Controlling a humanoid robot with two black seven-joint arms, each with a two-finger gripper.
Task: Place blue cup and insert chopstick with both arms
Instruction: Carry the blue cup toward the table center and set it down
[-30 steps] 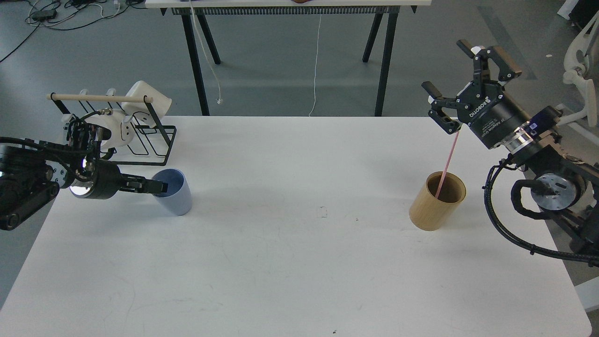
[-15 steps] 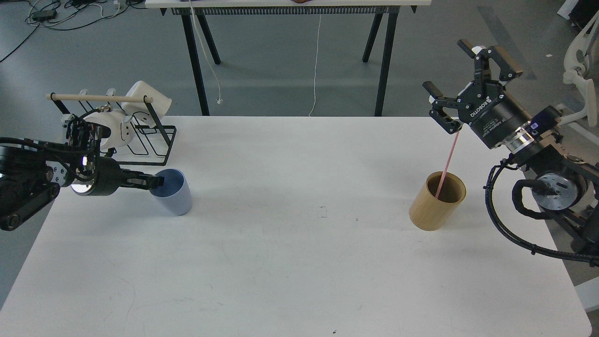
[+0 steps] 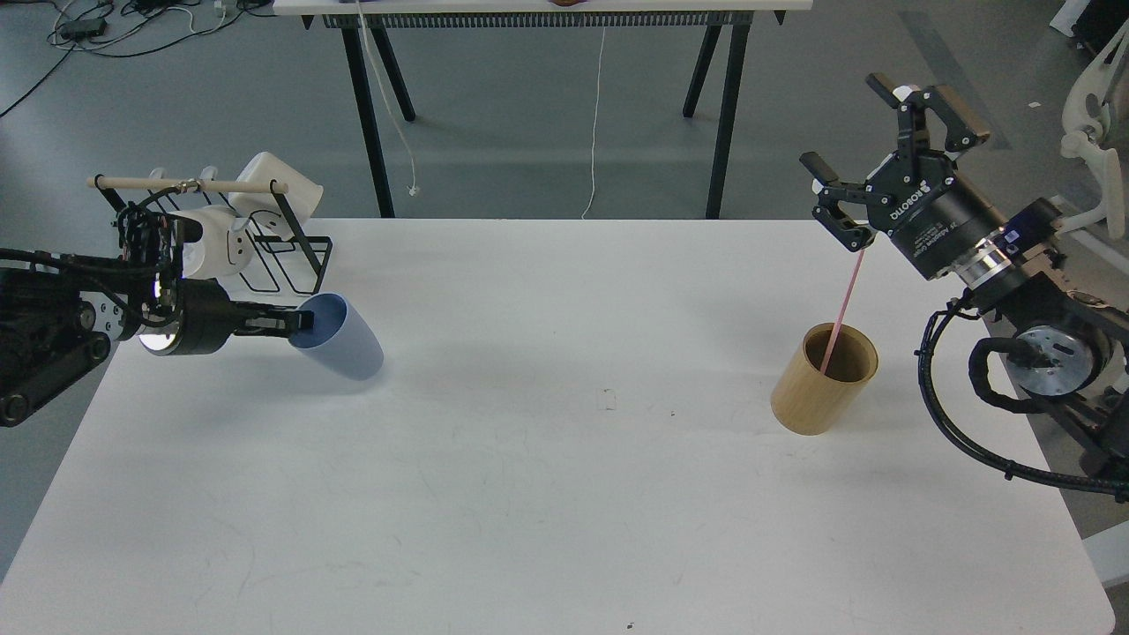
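The blue cup [image 3: 346,349] is at the left of the white table [image 3: 564,494], tilted with its mouth turned left toward my arm. My left gripper [image 3: 295,324] is shut on the cup's rim, with one finger inside the mouth. The pink-red chopstick [image 3: 842,307] stands slanted in the tan bamboo cylinder [image 3: 820,384] at the right. My right gripper [image 3: 878,163] is open with its fingers spread wide, above and behind the cylinder. The chopstick's top end lies right by its lower finger [image 3: 848,231]; I cannot tell if they touch.
A black wire rack [image 3: 282,256] with a wooden rod and white mugs [image 3: 220,242] stands at the table's back left, just behind my left gripper. A second table's black legs [image 3: 370,115] stand beyond the far edge.
My left gripper has risen a little and tipped the blue cup, whose base has swung right and up. The right gripper, chopstick and cylinder have hardly moved.
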